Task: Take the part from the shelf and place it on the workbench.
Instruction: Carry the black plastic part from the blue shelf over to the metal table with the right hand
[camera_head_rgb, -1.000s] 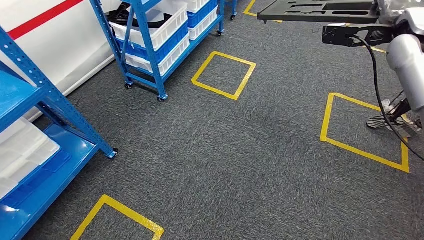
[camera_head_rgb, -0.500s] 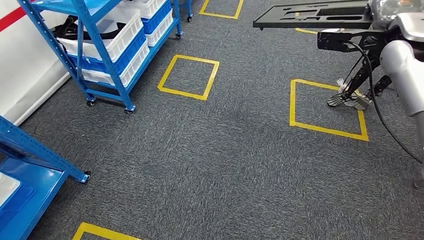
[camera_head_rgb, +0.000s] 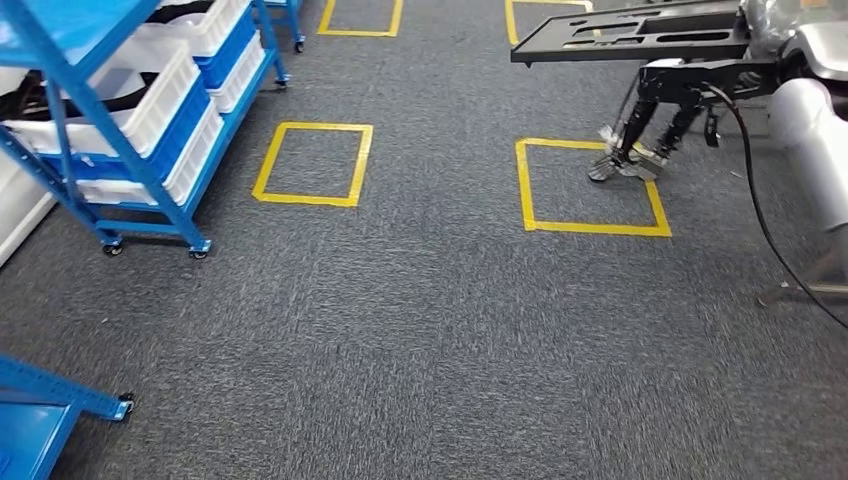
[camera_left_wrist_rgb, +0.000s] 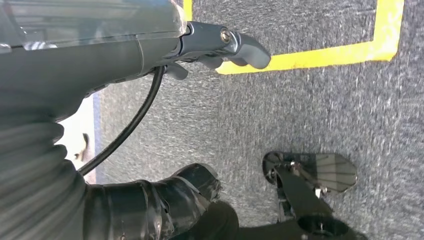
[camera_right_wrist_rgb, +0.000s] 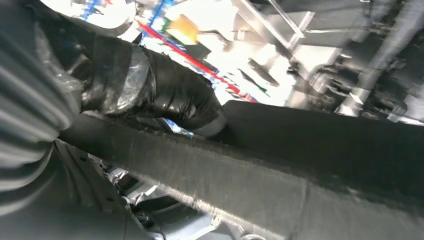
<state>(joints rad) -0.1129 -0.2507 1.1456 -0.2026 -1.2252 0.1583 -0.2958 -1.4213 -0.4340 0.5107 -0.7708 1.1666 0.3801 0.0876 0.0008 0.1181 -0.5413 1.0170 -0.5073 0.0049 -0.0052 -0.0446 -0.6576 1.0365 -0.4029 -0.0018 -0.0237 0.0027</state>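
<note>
The part is a flat black panel with cut-outs, carried level above the carpet at the head view's upper right. My right hand grips its near end at the tip of the silver right arm. In the right wrist view the black-wrapped thumb presses onto the part's dark edge. My left hand hangs over the carpet and holds nothing. Its black-wrapped thumb stands well apart from the grey fingers.
A blue wheeled shelf with white and blue bins stands at the left, and another blue shelf corner at the bottom left. Yellow tape squares mark the grey carpet. Black legs on a silvery foot stand by the right square.
The whole view has swung, so the camera moved: shelves and tape squares slid left and the near shelf nearly left the picture. The part stays in my right hand.
</note>
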